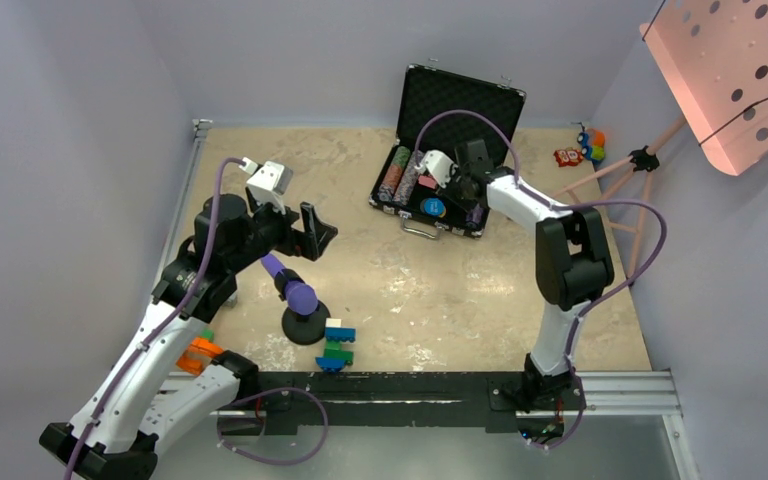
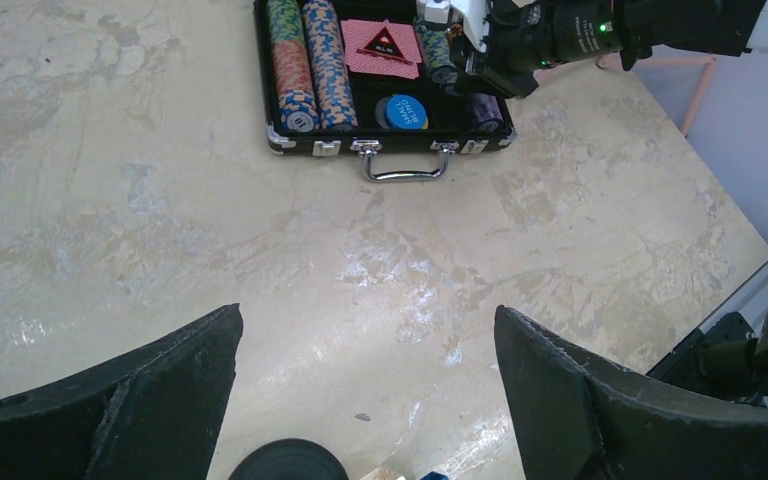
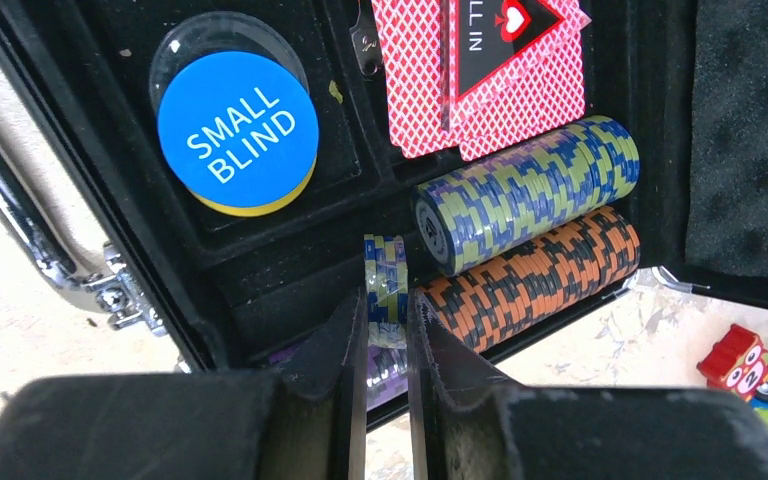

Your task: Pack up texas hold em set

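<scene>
The black case [image 1: 391, 205] lies open at the back of the table, foam-lined lid [image 1: 460, 100] upright. Rows of striped poker chips [image 2: 310, 60], pink cards [image 2: 382, 45] and a blue "small blind" button [image 3: 237, 130] over a yellow one sit inside. My right gripper [image 3: 387, 305] hangs over the case's right end, shut on a short stack of blue-and-yellow chips [image 3: 387, 265] beside the green-blue row [image 3: 530, 190] and orange row [image 3: 530, 275]. Purple chips [image 3: 385, 375] lie below it. My left gripper [image 2: 368, 330] hovers open and empty above the table's left middle.
A purple-tipped object on a black round base [image 1: 300, 300] and a toy-brick figure [image 1: 338, 345] stand near the left arm. Small toys [image 1: 585, 148] lie at the back right beside a pink perforated panel [image 1: 730, 70] on a stand. The case handle [image 2: 405, 170] faces the arms.
</scene>
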